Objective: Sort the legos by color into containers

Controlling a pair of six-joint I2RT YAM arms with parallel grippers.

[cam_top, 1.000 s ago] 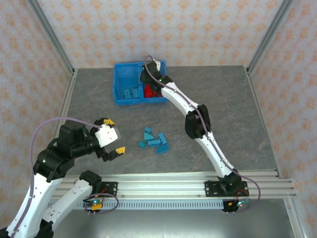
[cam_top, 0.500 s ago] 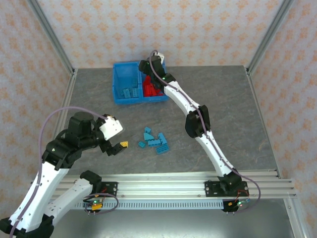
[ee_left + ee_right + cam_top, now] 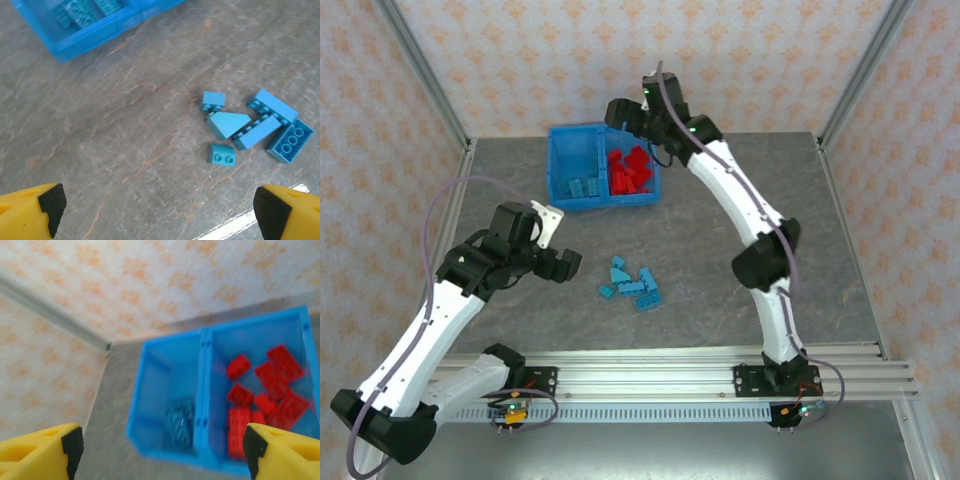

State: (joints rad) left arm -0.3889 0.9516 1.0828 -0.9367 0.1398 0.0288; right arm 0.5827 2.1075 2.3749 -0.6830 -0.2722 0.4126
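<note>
**Item 1: bin** (image 3: 554, 165), translucent blue plastic, one piece, two compartments side by side w/ a central wall. It stands at the far side of the grey marbled table (image 3: 740, 200), left of centre.
- L compartment: a few light blue bricks (image 3: 584, 187), bunched at the near end; the rest of the floor is bare. Exact count unclear.
- R compartment: red bricks (image 3: 632, 170), approx. eight or more, piled loosely and some overlapping. All the reds seen are in here.

**Item 2: loose bricks** (image 3: 632, 283), light blue, approx. six. They form a tight cluster on the table, well apart from the bin on its near side. Incl. one sloped piece and one long plate.

**Item 3: left gripper** (image 3: 563, 264), over the table just left of the loose cluster. Its yellow fingers (image 3: 50, 200) are spread fully and hold nothing.

**Item 4: right gripper** (image 3: 618, 112), up over the bin's far edge and looking down into both compartments. Its fingers (image 3: 74, 442) are wide apart and hold nothing.
</note>
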